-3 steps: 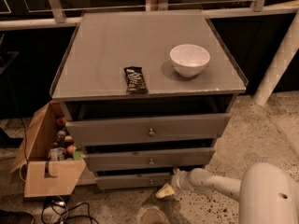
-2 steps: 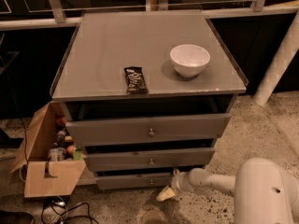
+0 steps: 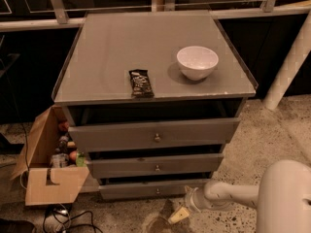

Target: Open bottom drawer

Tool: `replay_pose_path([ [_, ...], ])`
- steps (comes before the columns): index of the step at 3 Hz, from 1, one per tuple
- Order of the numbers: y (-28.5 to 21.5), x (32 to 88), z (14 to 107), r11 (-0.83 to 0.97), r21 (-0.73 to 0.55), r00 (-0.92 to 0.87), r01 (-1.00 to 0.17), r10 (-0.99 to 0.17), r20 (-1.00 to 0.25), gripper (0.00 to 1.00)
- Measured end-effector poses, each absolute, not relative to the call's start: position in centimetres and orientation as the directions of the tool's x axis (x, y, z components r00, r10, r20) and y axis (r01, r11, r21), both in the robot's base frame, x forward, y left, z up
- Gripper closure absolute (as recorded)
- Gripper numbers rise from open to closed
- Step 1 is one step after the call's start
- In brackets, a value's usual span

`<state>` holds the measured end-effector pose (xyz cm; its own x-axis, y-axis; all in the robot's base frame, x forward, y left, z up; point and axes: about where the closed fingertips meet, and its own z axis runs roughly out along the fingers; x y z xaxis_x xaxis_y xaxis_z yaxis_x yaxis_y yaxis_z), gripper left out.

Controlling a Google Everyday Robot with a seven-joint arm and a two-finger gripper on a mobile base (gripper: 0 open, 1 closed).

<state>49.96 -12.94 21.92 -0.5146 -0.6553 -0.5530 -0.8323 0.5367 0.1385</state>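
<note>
Bottom drawer, lower centre: shortest grey front, brass knob at its middle, dark gap above. Gripper sits just below its right end, open and holding nothing. Cardboard box flanks the left; speckled floor lies open in front

Matt bottom drawer — smooth pale tool beside

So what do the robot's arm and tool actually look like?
The arm is smooth, off-white and tubular, widening into a big rounded shell at lower right. Its tool, near the floor in front of the bottom drawer, ends in a pale yellowish wedge-shaped tip. No cables or markings show.
</note>
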Motion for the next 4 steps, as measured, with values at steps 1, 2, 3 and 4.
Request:
replay_pose_path([
  [1,-12.7,50.5,21.6,0.519,0.108,-0.481,-0.848,-0.669,-0.567,0.00],
  [2,-12.6,50.5,21.6,0.515,0.108,-0.476,-0.850,-0.665,-0.576,0.00],
  [3,-11.9,51.9,21.7,0.511,0.089,-0.457,-0.855,-0.660,-0.597,0.00],
  [4,-11.0,53.5,21.5,0.499,0.079,-0.437,-0.863,-0.659,-0.612,0.00],
])
